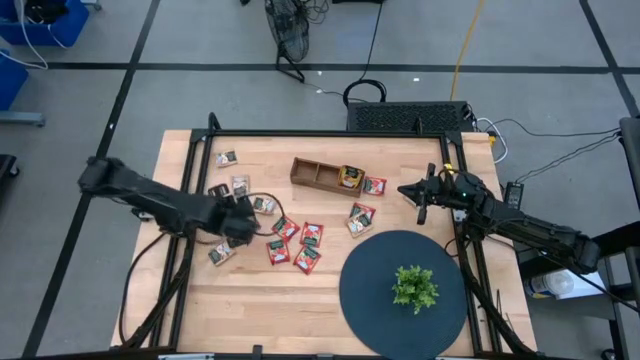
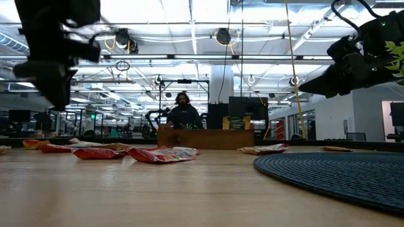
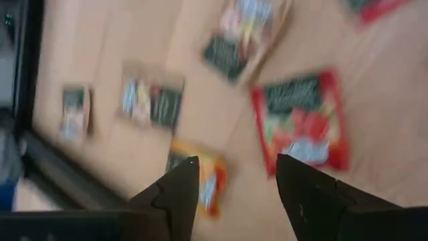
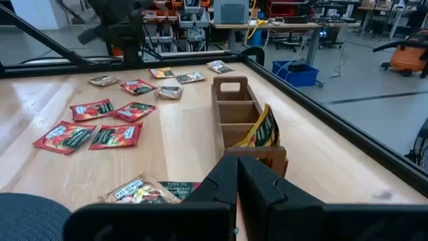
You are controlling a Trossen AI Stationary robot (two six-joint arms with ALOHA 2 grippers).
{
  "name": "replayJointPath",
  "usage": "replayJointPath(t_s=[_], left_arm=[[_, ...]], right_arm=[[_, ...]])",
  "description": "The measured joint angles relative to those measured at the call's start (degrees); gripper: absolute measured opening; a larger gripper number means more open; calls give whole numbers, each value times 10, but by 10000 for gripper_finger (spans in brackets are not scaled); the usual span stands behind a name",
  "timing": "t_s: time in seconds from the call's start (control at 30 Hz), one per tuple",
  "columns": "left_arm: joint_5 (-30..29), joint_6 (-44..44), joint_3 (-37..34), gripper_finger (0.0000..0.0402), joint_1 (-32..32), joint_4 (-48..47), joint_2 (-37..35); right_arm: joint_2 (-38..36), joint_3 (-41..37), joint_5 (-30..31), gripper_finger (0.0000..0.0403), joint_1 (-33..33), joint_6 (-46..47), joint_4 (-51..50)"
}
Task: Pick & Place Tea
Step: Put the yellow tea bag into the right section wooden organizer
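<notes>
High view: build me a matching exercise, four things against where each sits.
Things:
1. wooden tray
2. green plant
3. left gripper
4. right gripper

Places:
A. on the round dark mat
B. over the loose tea sachets on the table's left half
C. near the table's far edge, a yellow sachet standing in one end compartment
D. beside the tray's yellow-sachet end, above the wood

Pairs: 1-C, 2-A, 3-B, 4-D

Flat tea sachets lie scattered, mostly red.
</notes>
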Motion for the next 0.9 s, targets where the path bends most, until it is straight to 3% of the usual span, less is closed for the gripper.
replayJointPath(t_s=[0.13, 0.33, 0.9], left_arm=[[40, -37, 1, 200, 0, -50, 78], [45, -45, 1, 200, 0, -77, 146], [81, -28, -72, 200, 46, -3, 154]], right_arm=[[0, 0, 0, 0, 0, 0, -1], [0, -1, 0, 0, 0, 0, -1], [0, -2, 0, 0, 0, 0, -3]])
